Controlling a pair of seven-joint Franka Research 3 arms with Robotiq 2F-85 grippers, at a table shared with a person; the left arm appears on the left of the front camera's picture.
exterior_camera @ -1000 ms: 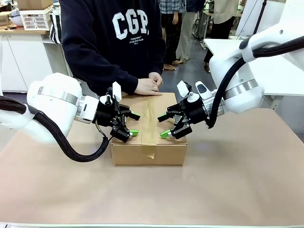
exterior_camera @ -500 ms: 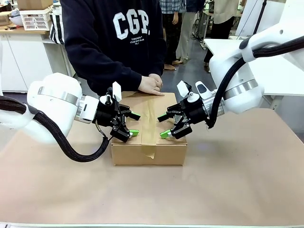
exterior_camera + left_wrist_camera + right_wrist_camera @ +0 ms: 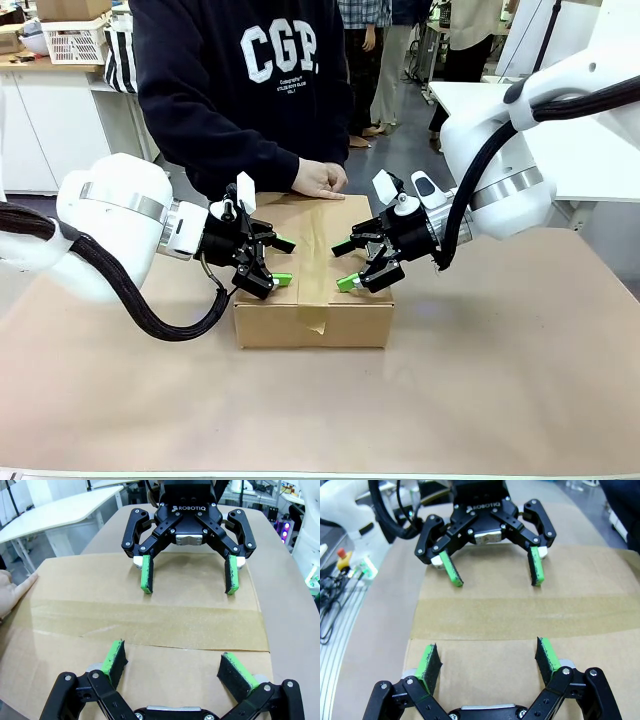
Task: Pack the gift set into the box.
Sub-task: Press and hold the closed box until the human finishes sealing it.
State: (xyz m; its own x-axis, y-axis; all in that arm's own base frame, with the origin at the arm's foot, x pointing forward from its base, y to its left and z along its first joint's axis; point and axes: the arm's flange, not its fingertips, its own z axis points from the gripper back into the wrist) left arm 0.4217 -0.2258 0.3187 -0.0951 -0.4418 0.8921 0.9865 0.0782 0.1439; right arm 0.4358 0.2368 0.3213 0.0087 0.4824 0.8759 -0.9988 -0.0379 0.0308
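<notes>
Left tool (image 3: 277, 261) and right tool (image 3: 349, 265) face each other mid-frame, both with fingers spread apart and gripping nothing — pads resting on or just over the box (image 3: 313, 300) top. The box sits closed and taped at the centre of the counter (image 3: 500, 380). A person's hand (image 3: 320, 180) presses its far edge.

You are looking at a robotics lab: a brown paper-covered table (image 3: 500, 380) carries the work, white cabinets (image 3: 40, 120) along the far wall hold a white plastic basket (image 3: 75, 40), more white-topped tables (image 3: 470, 95) stand behind, and bundled black cables (image 3: 332, 595) trail along the table's metal edge.
</notes>
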